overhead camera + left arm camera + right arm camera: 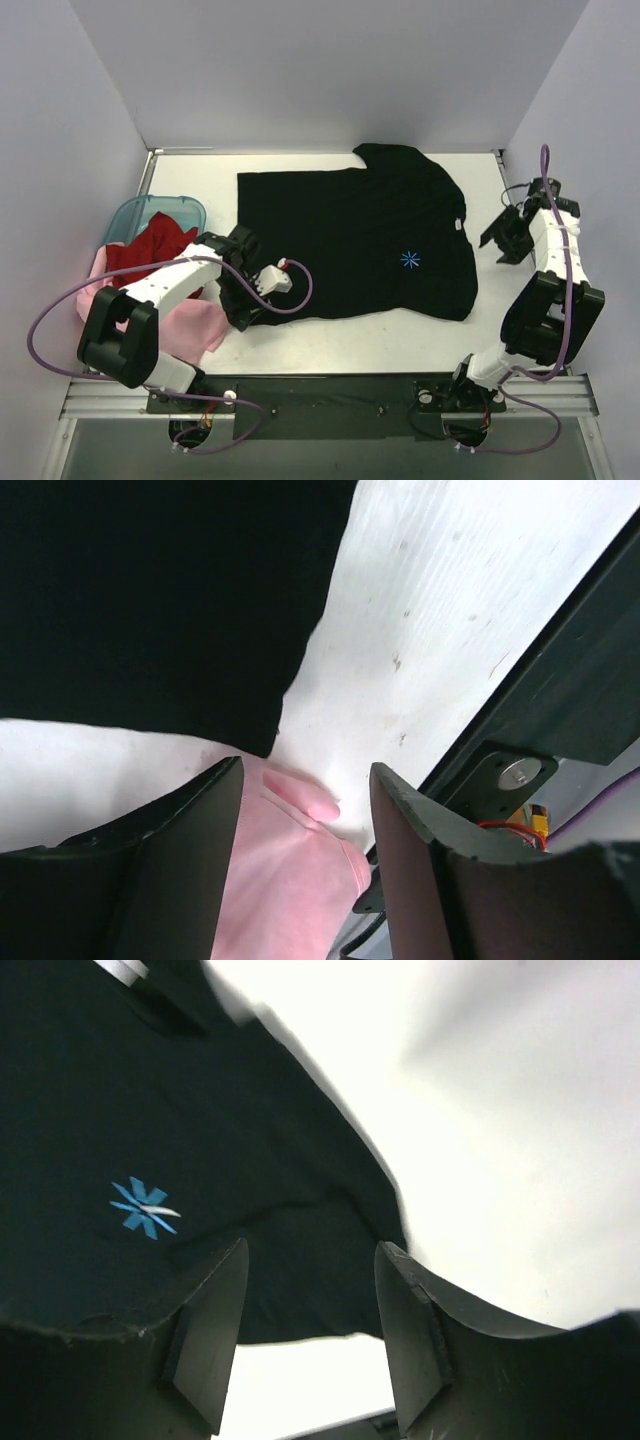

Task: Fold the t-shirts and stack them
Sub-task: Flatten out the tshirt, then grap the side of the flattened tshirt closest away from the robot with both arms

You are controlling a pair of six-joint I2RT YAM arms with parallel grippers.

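Black shirt (350, 240) lies flat on the bench (400, 345), long axis crosswise, hem toward the left arm, whose half-open end effector (305, 768) is at the shirt's near hem corner, closer than the right end effector (312, 1248), also half open, off its collar end.

Spread t-shirt (350, 235) centre; heaped t-shirts (155, 255) (two) left, at tub (130, 210).
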